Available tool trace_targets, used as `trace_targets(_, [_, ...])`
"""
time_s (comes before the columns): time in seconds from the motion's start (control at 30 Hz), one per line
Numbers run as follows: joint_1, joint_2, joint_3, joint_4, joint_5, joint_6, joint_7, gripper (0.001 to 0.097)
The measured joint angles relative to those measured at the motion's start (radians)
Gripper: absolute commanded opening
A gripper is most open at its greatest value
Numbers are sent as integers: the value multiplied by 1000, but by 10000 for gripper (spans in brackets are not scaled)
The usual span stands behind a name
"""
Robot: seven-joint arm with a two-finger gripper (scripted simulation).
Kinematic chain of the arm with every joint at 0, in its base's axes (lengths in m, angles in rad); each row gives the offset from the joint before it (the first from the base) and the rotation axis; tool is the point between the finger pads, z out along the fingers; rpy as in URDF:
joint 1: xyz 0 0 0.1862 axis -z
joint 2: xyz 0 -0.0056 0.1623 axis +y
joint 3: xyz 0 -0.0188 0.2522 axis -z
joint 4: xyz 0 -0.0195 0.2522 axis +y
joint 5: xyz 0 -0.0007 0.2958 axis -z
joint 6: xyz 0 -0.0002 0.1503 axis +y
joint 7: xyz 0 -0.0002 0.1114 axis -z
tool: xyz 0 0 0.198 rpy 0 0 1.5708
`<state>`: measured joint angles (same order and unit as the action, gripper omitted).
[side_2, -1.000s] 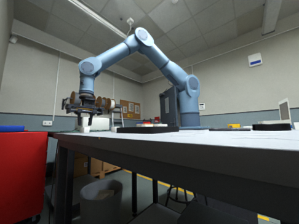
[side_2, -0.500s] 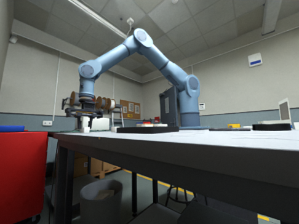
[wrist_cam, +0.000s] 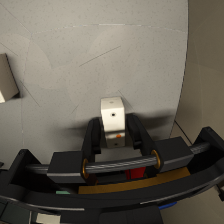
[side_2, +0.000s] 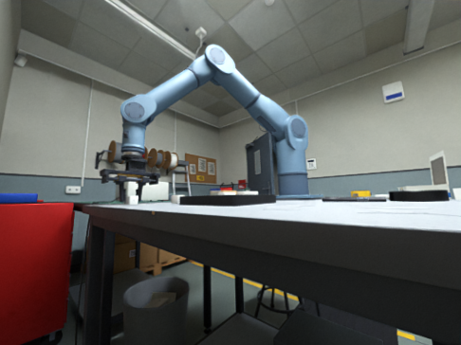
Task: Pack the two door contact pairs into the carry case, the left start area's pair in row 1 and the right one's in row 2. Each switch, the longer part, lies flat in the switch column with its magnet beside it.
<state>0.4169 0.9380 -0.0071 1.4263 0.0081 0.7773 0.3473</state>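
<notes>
A white door contact part with an orange dot and small holes stands on end on the table, between the fingers of my gripper. The gripper is open and holds nothing. From the side camera the part sits under the gripper near the table's left end. Another pale part lies on the table to the left. The flat black carry case lies further right on the table, with white and red pieces on it.
A grey bin stands under the table. A red cabinet stands left of the table. The table's edge runs close on the right in the wrist camera. A black round object and a yellow item lie at the table's far right.
</notes>
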Motion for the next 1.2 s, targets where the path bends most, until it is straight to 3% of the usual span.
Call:
trace_targets(0.4, [0,0,0,0,0,0,0,455])
trace_targets(1.03, [0,0,0,0,0,0,0,75])
trace_targets(1.2, [0,-4,0,1,0,5,0,75])
